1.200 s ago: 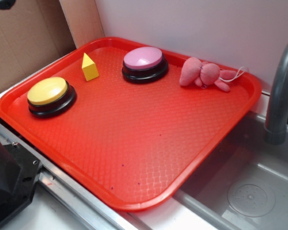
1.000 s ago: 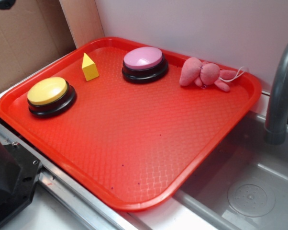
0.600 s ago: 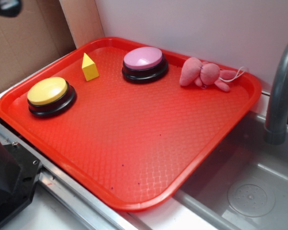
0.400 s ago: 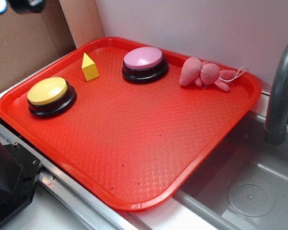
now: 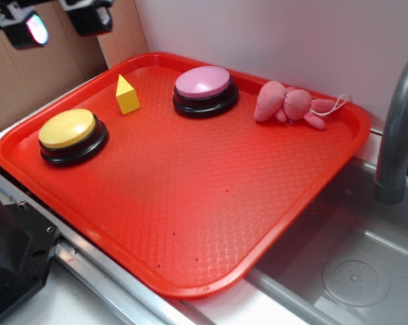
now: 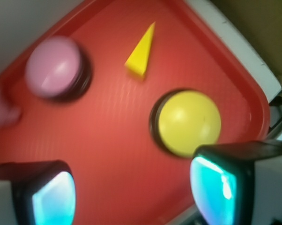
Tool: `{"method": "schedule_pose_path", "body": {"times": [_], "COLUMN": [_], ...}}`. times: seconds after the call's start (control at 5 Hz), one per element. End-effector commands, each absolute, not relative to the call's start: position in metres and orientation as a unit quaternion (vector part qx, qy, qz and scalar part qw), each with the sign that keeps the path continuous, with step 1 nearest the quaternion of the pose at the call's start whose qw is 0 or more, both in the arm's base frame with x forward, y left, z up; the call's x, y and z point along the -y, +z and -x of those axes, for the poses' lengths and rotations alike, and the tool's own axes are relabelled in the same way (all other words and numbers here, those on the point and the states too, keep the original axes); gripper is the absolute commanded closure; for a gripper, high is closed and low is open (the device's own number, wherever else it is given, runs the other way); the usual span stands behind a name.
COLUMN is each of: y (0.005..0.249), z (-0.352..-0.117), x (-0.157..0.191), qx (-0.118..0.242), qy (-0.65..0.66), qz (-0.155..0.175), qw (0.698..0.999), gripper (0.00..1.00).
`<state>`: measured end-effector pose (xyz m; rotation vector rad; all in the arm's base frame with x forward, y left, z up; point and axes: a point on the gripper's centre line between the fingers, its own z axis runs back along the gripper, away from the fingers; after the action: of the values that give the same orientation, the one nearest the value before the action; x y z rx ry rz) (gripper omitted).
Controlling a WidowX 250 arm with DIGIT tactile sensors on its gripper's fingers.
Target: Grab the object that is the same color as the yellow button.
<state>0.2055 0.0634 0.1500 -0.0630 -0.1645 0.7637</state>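
So the gripper [image 5: 55, 20] hangs spread wide with nothing in it, up over the red tray's [image 5: 211, 223] far-left corner, while the yellow block [image 5: 127, 95] sits between the yellow button [image 5: 68, 130] and pink button [image 5: 203, 84].

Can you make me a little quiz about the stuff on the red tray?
1. True or false: the pincer is holding the yellow block.
2. Which thing lies nearest the grey tap? A) yellow button B) pink button C) pink soft toy
3. Fill in: the yellow block stands between the yellow button and the ___ button on the red tray.

Key: 1. False: it hangs open above the tray's corner, holding nothing. 2. C. 3. pink.
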Motion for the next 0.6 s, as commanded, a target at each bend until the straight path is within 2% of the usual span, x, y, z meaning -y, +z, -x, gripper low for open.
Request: {"method": "schedule_pose_path", "body": {"times": [0.0, 0.4], "y": [0.128, 0.088], "z": [-0.238, -0.268], "x": [-0.103, -0.122], "qx": [0.145, 0.15], "qy": [0.496, 0.524], "qz": [0.008, 0.0], "qw": [0.856, 0.838], "gripper": [0.0, 0.0]}}
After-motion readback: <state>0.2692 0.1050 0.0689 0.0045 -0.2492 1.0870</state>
